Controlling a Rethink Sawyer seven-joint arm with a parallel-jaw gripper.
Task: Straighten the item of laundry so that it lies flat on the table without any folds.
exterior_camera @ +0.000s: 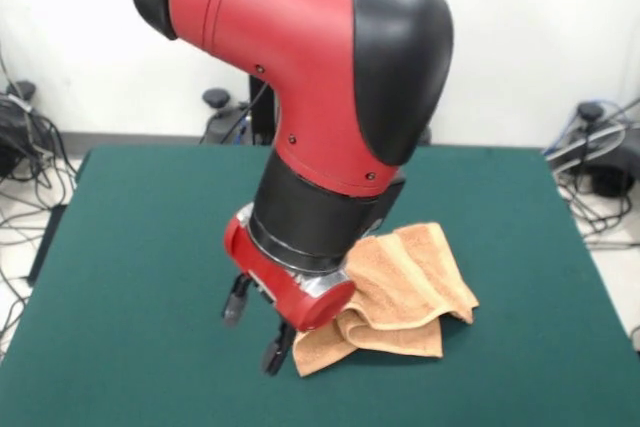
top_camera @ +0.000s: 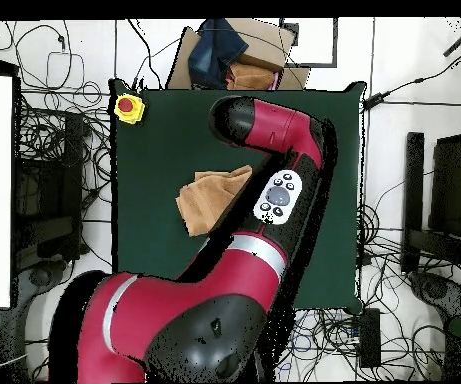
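towel (exterior_camera: 405, 292): orange-tan terry, bunched in a crumpled heap on the table (exterior_camera: 130, 247). Front view puts it right of centre, toward the camera-side edge; overhead shows it mid-table, tucked against the arm.
folds: several layers stacked. One flap drapes toward the right corner, a rolled lip runs along the low edge, and one corner pokes out at lower left. Not flat anywhere that I can see.
gripper (exterior_camera: 256, 329): hangs just left of the heap, tips low near the felt, close to that lower-left corner. Tilted, not plumb.
fingers (exterior_camera: 236, 302): two dark tips show a clear gap between them and nothing is in it. Spread, holding nothing.
why there: my read is that the exposed corner is the easiest free edge to pinch. Coming in from the side keeps the wrist off the pile.
arm (top_camera: 274, 200): crosses the table over the cloth, so it hides part of the heap in the overhead view. The far side of the heap is not visible there.
label: cannot find it in either view, probably folded inside.
progress: early, with all the unfolding left to do.
next need: grip a single layer at the corner, then drag outward, away from the bulk.
risk: pinching two layers would drag the whole wad instead of opening it. There is plenty of bare felt on the left for a pull.
button (top_camera: 127, 106): red on yellow, at a table corner, well clear of the work.
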